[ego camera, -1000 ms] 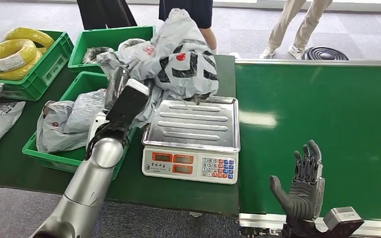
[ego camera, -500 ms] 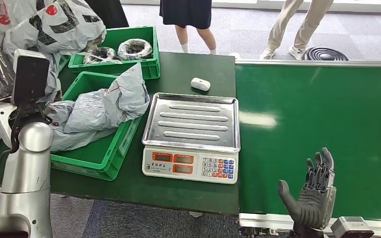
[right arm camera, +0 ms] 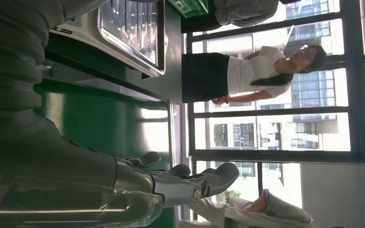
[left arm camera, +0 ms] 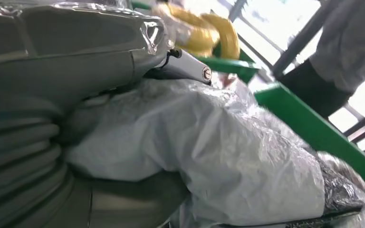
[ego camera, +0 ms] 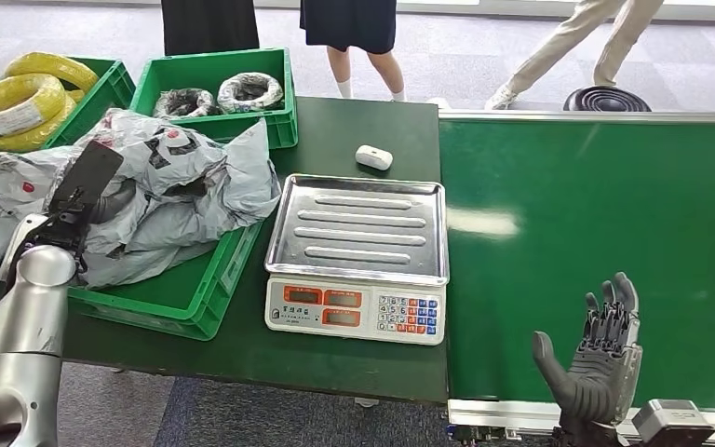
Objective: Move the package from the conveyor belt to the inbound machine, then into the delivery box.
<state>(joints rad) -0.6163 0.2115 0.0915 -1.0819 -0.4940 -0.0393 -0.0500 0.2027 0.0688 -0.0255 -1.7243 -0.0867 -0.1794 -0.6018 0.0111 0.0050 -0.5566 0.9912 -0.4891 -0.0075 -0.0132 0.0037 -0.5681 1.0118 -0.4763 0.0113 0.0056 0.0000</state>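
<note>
- Grey carpet floor runs along the far side of the scene, where 3 people [ego camera: 349, 37] stand behind a dark green table [ego camera: 335, 349], seen from the waist or legs down.
- On the right, the bright green conveyor belt [ego camera: 605, 200] stretches from the table's edge to the right border, its metal rail along the near side.
- At the table's right end sits the inbound machine [ego camera: 358, 256], a weighing scale with a ribbed steel tray and a keypad panel facing near; nothing lies on the tray.
- A small white device [ego camera: 373, 156] lies on the table just beyond the scale.
- Left of the scale, the delivery box [ego camera: 191, 303], a green crate, holds crumpled grey mailer bags.
- The package [ego camera: 163, 163], a grey plastic bag with black and red markings, lies on top of those bags at the crate's left part.
- The left hand [left arm camera: 43, 123] reaches into the crate over the package; the left wrist view shows the thick thumb and ribbed cover pressed against the grey plastic, but whether the fingers grip it cannot be told.
- The right hand [ego camera: 596, 363] is raised over the belt's near edge, palm upright, fingers apart and straight, holding nothing.
- 2 more green crates stand at the far left: 1 [ego camera: 223, 70] with wrapped coils, 1 [ego camera: 102, 98] with yellow cable coils [ego camera: 19, 102].
- A black coiled hose [ego camera: 605, 99] lies on the floor beyond the belt.
</note>
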